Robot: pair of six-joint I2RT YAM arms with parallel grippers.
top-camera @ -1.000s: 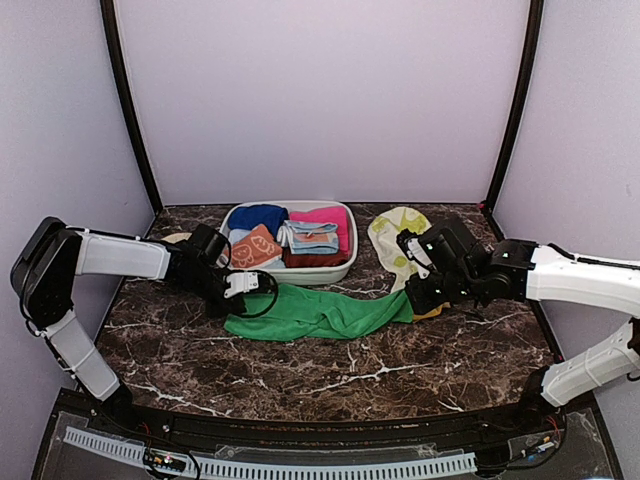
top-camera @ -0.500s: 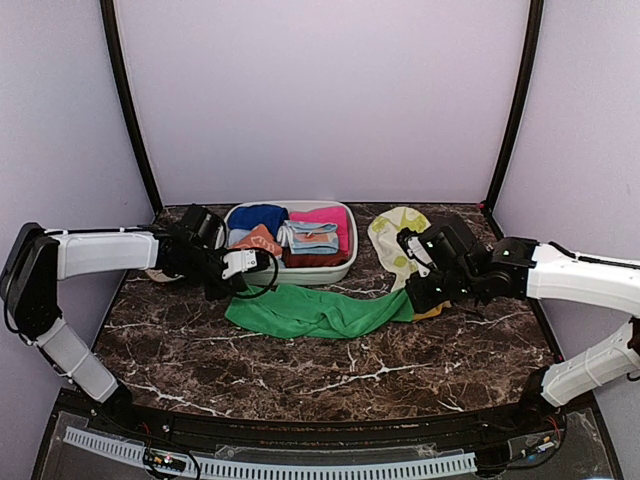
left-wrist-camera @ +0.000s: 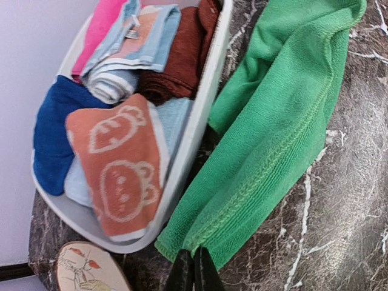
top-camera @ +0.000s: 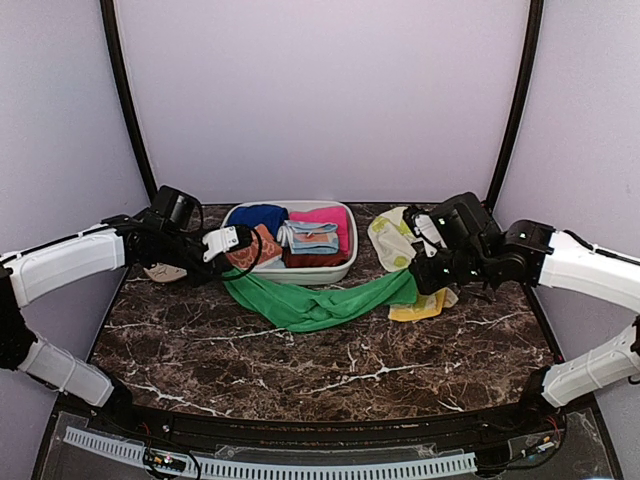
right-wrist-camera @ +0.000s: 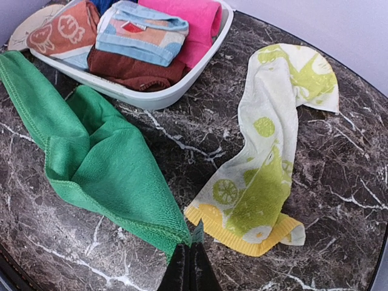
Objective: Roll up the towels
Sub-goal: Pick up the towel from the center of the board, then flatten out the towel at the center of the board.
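Green towel (top-camera: 315,305) spans 2 grippers, its middle sagging onto the table (top-camera: 350,370) — left gripper (left-wrist-camera: 194,262) pinched tight on its left corner beside the bin (top-camera: 300,276), right gripper (right-wrist-camera: 189,251) clamped on its right corner. Cream towel (top-camera: 392,240) lies flat just beside that end.

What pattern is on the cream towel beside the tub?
Towel: yellow-green lemon-slice prints, yellow hem; clearest in right wrist view.

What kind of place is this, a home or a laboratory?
Probably a robot test booth rather than a home: plain lilac walls close in a marble-patterned table, with a white basin of folded cloths and a green towel beside it.
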